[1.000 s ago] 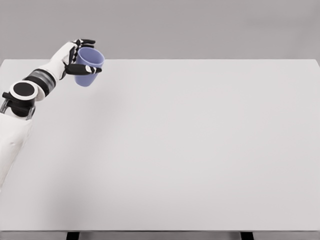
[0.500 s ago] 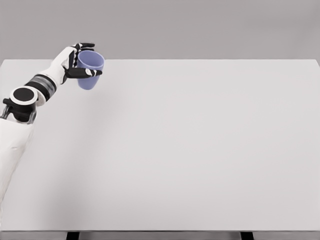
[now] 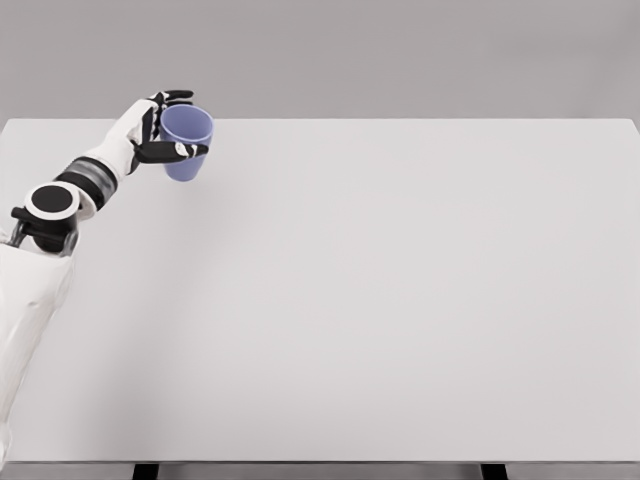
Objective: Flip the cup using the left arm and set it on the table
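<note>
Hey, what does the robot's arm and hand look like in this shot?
The left arm has smooth white shells, a black and grey banded forearm section, and a round black joint cap ringed in white. The left hand has a white back and black fingers with small white segments. No cables show.

The cup (image 3: 186, 143) hides the left hand (image 3: 157, 128) palm; the surface (image 3: 400, 300) ends just above the bottom frame edge.

Cup (image 3: 186, 143) at table (image 3: 400, 300) far-left rear corner, mouth up, within left hand (image 3: 155, 128) fingers (image 3: 180, 151).
</note>
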